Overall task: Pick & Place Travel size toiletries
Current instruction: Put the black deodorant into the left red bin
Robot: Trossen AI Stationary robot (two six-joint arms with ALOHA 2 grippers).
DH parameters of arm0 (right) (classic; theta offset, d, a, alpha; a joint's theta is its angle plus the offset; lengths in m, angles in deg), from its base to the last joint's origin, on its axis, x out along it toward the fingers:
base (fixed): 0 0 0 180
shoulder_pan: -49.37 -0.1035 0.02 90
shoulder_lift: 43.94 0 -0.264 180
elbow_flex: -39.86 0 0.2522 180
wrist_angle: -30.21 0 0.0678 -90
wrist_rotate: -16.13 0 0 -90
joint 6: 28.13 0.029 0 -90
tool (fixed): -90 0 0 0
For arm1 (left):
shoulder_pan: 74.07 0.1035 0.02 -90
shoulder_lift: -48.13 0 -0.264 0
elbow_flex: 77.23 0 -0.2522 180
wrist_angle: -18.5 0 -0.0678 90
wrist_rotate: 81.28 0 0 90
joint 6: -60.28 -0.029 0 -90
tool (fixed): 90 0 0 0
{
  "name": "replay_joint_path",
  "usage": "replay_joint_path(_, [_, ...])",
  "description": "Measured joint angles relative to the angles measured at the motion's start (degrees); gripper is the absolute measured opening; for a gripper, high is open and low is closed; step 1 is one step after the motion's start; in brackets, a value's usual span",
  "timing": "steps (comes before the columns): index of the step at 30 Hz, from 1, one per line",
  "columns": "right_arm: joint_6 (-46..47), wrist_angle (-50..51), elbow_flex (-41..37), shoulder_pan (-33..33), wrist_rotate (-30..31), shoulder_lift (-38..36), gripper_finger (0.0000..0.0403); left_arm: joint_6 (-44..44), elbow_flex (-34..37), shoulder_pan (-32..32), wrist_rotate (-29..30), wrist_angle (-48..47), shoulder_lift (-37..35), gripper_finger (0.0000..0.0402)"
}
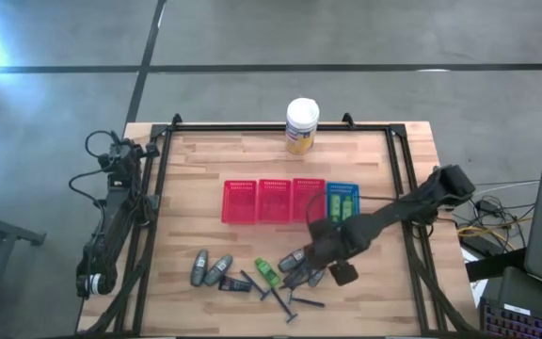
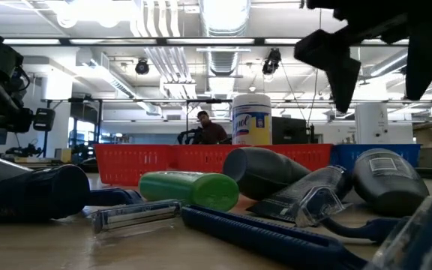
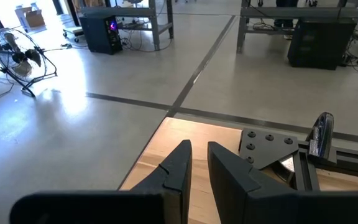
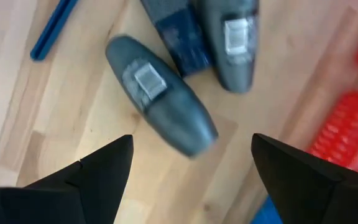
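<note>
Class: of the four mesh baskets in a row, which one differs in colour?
The blue basket, at the row's right end; the other three baskets are red.

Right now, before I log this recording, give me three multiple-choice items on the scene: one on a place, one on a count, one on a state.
1. Where does the yellow canister stand?
A. at the table's far edge, beyond the baskets
B. inside the blue basket
C. among the razors

2. How many red baskets stand in the row?
A. one
B. three
C. five

3. How is the right hand?
A. shut on a green tube
B. open above a grey tube
C. parked off the table

Answers: 1 A, the high view shows it alone behind the row. 2 B, three red beside one blue basket. 3 B, its fingers stand spread, nothing between them.
</note>
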Motion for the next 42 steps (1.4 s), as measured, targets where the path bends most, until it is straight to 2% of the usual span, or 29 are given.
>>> replay_joint_path(5, [-2.6, -2.4, 1.5, -1.1, -0.2, 4.4, 0.0308, 0.0, 0.0, 0.0, 0.0, 0.0, 0.0, 0.0058])
replay_joint_path(11, [-1.2, -2.6, 1.1, -1.1, 1.2, 4.2, 0.0291, 0.0, 0.0, 0.0, 0.0, 0.0, 0.0, 0.0058])
replay_joint_path(20, [-1.2, -1.8, 0.9, -1.1, 1.2, 3.7, 0.0309, 0.4, 0.0, 0.0, -1.4, 1.8, -0.1, 0.0058])
replay_joint_path(22, [-1.1, -1.3, 0.9, -1.1, 1.2, 3.7, 0.0313, -1.5, 0.0, 0.0, -7.2, 2.3, -0.3, 0.0058])
replay_joint_path(26, [-1.0, 0.0, 0.9, -1.1, 1.2, 3.4, 0.0319, -10.4, 0.0, 0.0, -30.7, 7.2, -0.4, 0.0058])
replay_joint_path(28, [-1.0, 0.3, 0.7, -1.1, 1.2, 2.9, 0.0321, -11.2, 0.0, 0.0, -35.8, 14.0, 0.2, 0.0058])
replay_joint_path(30, [-1.0, 0.6, 0.2, -1.1, 1.2, 2.3, 0.0322, -4.9, 0.0, 0.0, -36.2, 22.8, 0.6, 0.0058])
replay_joint_path(31, [-1.0, 0.9, 0.0, -1.0, 1.2, 2.0, 0.0322, 1.0, -0.2, -0.1, -34.4, 25.8, 0.5, 0.0058])
replay_joint_path(34, [-1.1, 1.4, -1.2, -1.0, 1.2, 0.8, 0.0317, 28.7, -1.6, 0.0, -24.7, 21.1, -1.1, 0.0058])
replay_joint_path(36, [-1.0, 1.4, -1.9, -1.0, 1.2, -0.2, 0.0311, 48.6, -2.5, -0.4, -25.1, 18.4, -1.8, 0.0058])
replay_joint_path(37, [-0.5, 1.5, -2.2, -1.0, 1.2, -0.5, 0.0308, 53.4, -2.5, -0.8, -27.5, 18.1, -1.6, 0.0058])
replay_joint_path(42, [1.8, 1.7, -3.7, -1.0, 2.4, -1.5, 0.0297, 52.7, -3.4, -6.9, -41.4, 19.2, -1.5, 0.0058])
